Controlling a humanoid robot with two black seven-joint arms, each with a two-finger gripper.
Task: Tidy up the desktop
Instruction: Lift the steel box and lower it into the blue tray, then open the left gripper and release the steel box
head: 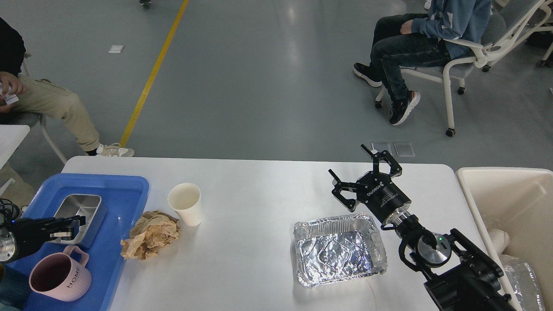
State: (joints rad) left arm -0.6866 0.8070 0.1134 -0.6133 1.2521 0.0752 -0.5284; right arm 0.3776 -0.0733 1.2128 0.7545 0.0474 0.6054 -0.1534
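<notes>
White desktop [259, 207] | grey floor [259, 77], yellow line [151, 77] | 2 seated people [414, 43]

The right arm enters from the lower right corner and angles up and leftward, its tool [355, 165] spread wide with both fingers apart. The left arm pokes in at the left edge, its tool [71, 226] dark, fingers indistinct.

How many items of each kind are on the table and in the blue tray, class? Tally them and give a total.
Paper cup: 1
Crumpled brown paper: 1
Foil tray: 1
Steel box: 1
Pink mug: 1
Dark teal mug: 1
Total: 6
</notes>
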